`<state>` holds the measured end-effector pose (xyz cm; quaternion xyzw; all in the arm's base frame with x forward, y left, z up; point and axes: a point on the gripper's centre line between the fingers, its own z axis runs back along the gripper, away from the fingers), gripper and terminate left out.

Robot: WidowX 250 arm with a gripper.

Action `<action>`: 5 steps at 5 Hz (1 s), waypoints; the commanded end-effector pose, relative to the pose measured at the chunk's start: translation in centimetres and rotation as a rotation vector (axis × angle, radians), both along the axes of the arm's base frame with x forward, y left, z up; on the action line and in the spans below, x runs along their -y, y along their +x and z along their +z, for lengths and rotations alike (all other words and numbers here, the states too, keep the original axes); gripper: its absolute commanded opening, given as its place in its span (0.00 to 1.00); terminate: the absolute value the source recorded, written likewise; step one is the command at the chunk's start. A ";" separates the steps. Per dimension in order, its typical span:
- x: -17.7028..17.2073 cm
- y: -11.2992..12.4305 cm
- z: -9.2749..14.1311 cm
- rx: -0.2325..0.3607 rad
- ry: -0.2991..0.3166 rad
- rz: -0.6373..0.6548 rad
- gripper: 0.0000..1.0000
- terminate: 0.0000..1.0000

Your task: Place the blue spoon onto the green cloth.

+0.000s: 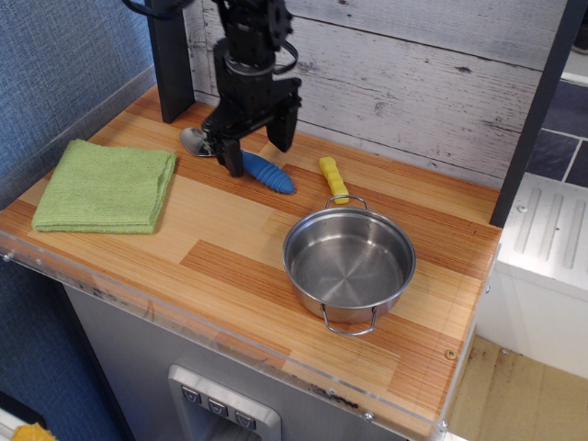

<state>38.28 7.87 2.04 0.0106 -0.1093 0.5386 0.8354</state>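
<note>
The blue spoon [265, 173] lies on the wooden counter near the back, silver bowl to the left, ribbed blue handle pointing right. My black gripper [259, 149] is open and hangs low over the spoon's neck, one finger in front of it at the left and the other behind at the right. It holds nothing. The green cloth [107, 185] lies flat and folded at the left of the counter, apart from the spoon.
A steel pot [348, 261] with steel handles stands right of centre. A dark post [171, 60] stands at the back left. A wood-plank wall runs behind, and the counter's front edge [230, 342] has a clear lip.
</note>
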 end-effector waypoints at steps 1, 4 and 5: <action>0.0 0.1 0.7 0.027 0.028 -0.004 0.00 0.00; -1.0 -0.6 1.4 0.029 0.024 -0.009 0.00 0.00; -1.0 -0.3 2.0 0.037 0.025 -0.031 0.00 0.00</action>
